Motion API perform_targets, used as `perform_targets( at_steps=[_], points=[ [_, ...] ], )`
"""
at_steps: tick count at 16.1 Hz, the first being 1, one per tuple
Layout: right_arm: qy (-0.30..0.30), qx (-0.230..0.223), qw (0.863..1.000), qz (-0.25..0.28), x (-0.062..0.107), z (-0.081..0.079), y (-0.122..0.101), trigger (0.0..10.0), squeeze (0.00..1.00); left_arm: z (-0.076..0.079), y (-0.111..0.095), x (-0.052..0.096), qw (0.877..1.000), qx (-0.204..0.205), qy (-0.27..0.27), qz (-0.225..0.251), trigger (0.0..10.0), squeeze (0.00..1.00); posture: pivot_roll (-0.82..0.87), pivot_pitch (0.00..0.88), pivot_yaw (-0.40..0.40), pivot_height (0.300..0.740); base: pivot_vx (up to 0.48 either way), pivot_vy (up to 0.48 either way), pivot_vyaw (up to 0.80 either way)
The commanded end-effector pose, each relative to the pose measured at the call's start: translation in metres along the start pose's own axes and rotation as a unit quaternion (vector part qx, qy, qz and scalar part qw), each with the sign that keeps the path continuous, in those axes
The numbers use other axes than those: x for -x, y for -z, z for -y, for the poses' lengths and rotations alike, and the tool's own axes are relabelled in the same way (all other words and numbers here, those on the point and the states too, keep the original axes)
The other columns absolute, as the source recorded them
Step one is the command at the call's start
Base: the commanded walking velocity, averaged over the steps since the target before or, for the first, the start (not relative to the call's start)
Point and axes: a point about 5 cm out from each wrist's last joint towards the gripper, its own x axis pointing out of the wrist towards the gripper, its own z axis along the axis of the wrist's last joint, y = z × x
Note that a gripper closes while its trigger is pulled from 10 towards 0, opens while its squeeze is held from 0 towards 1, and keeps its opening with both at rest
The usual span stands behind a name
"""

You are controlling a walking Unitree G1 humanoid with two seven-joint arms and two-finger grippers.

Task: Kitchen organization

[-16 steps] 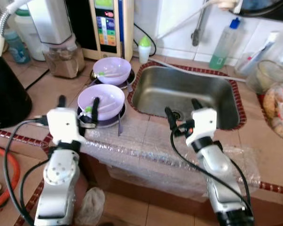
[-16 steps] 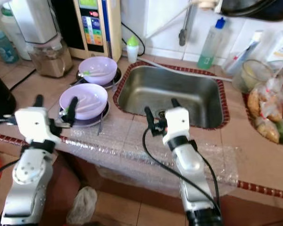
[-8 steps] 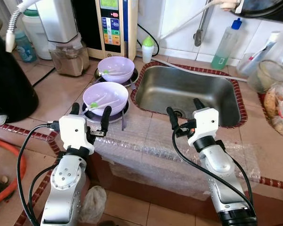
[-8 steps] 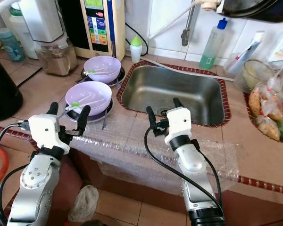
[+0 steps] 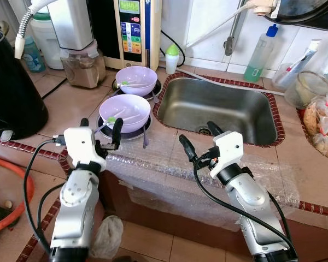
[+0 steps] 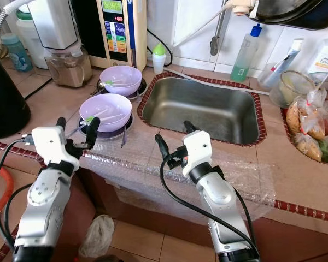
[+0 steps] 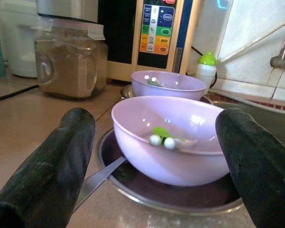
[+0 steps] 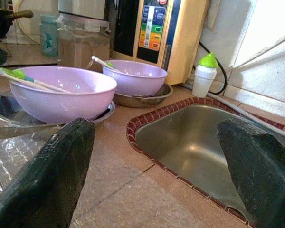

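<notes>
1. Two lilac bowls stand on the tiled worktop [image 5: 71, 103] just left of the steel sink [image 5: 218, 109]. The near bowl [image 5: 124, 113] rests on a dark metal plate [image 7: 133, 187] close to the worktop's front edge, and the far bowl [image 5: 135, 80] sits behind it, toward the back wall. Each holds a spoon with a green end.
2. The left gripper [image 5: 100, 130] hovers at the front edge with its jaws spread wide and empty. In the left wrist view the near bowl lies squarely between the two black fingers [image 7: 61, 156], apart from both.
3. The right gripper [image 5: 199, 141] hangs over the bubble wrap [image 5: 169, 164] that covers the front edge, before the sink's near rim. Its jaws are likewise apart and grip nothing.
4. A metal utensil handle [image 7: 97, 178] juts from under the near bowl, across the plate's rim.
5. Step in hand, as judged: the approach to the near bowl, with no grasp yet made.
6. The next move probably calls for the left gripper to advance until one finger passes over the bowl's rim, then close on the wall. The loose spoon inside may shift if the bowl tilts.
</notes>
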Motion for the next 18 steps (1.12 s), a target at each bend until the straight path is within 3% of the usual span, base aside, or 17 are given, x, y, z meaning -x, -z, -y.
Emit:
perform_targets(
  at_steps=[1, 2, 3, 4, 10, 13, 18],
  points=[
    [-0.002, 0.001, 1.0, 0.0, 0.002, 0.001, -0.003, 10.0, 0.0, 0.001, 0.0, -0.005, 1.0, 0.01, 0.005, 0.005, 10.0, 0.0, -0.02, 0.01, -0.024, 0.74, 0.0, 0.0, 0.0],
    [-0.005, 0.003, 1.0, -0.001, 0.002, 0.001, -0.004, 10.0, 0.0, 0.002, 0.001, -0.009, 1.0, 0.011, 0.008, 0.007, 8.1, 0.0, -0.02, 0.015, -0.022, 0.74, 0.0, 0.0, 0.0],
    [-0.005, 0.003, 1.0, -0.001, 0.002, 0.001, -0.004, 10.0, 0.0, 0.003, 0.002, -0.012, 1.0, 0.013, 0.012, 0.008, 1.4, 0.0, -0.02, 0.014, -0.023, 0.74, 0.0, 0.0, 0.0],
    [-0.007, 0.003, 1.0, -0.001, 0.002, 0.001, -0.005, 10.0, 0.0, 0.003, 0.004, -0.016, 1.0, 0.015, 0.016, 0.008, 0.0, 0.0, -0.03, 0.018, -0.019, 0.74, 0.0, 0.0, 0.0],
    [-0.051, -0.017, 0.999, -0.002, 0.002, -0.012, -0.005, 10.0, 0.0, -0.002, 0.011, -0.026, 0.998, 0.055, 0.021, -0.008, 0.0, 0.0, -0.03, 0.021, -0.003, 0.74, 0.0, 0.0, 0.0],
    [-0.103, -0.053, 0.993, -0.015, 0.003, -0.024, -0.002, 10.0, 0.0, -0.004, 0.012, -0.028, 0.998, 0.066, 0.016, -0.009, 0.0, 0.0, -0.02, 0.018, 0.002, 0.74, 0.0, 0.0, 0.0],
    [-0.117, -0.055, 0.991, -0.026, 0.002, -0.025, 0.001, 10.0, 0.0, -0.009, 0.01, -0.03, 0.997, 0.071, 0.01, -0.006, 0.0, 0.0, -0.01, 0.012, 0.0, 0.74, 0.0, 0.0, 0.0]
  ],
)
